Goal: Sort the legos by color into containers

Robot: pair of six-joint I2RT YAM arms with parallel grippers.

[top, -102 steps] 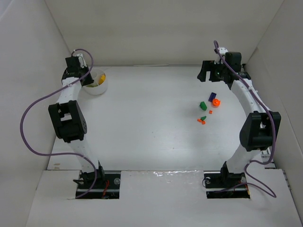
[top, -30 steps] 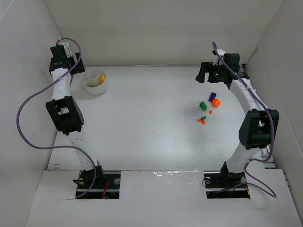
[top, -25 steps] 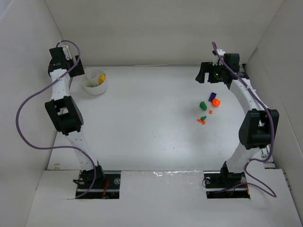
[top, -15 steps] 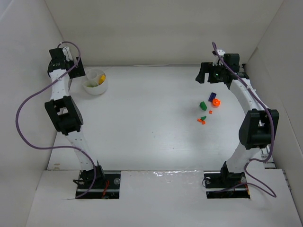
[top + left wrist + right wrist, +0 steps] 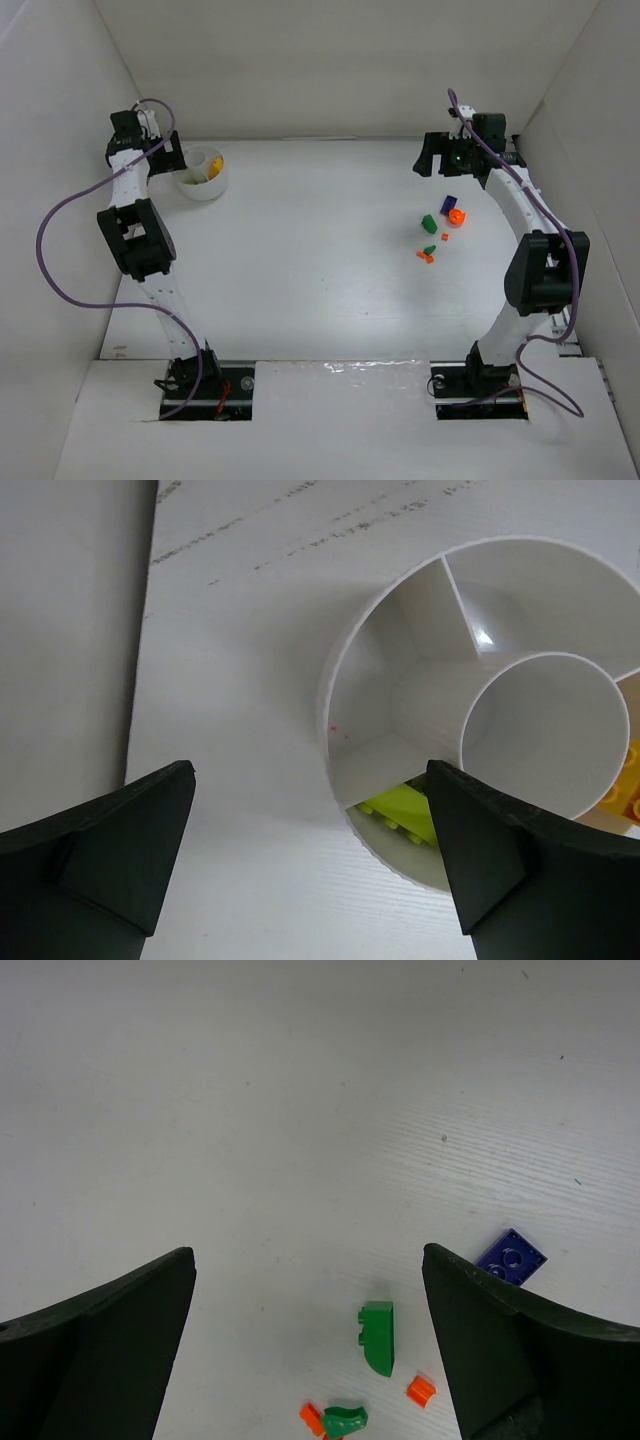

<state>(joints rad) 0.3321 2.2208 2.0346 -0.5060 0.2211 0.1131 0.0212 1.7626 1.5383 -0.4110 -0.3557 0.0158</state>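
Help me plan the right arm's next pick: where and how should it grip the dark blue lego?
Likely across two opposite side edges of the dark blue lego, coming straight down: it lies flat, studs up, right beside the orange round piece.

A flat white matte surface [image 5: 300, 290] was seen, enclosed by plain white panel walls: a back wall [image 5: 330, 70], a left wall [image 5: 45, 200] and a right wall [image 5: 612, 170]. A white board [image 5: 340, 425] was laid along the near edge, with a glossy seam where the two met. Fine ribbed lines and a few dark specks were shown on the surface in the wrist views.
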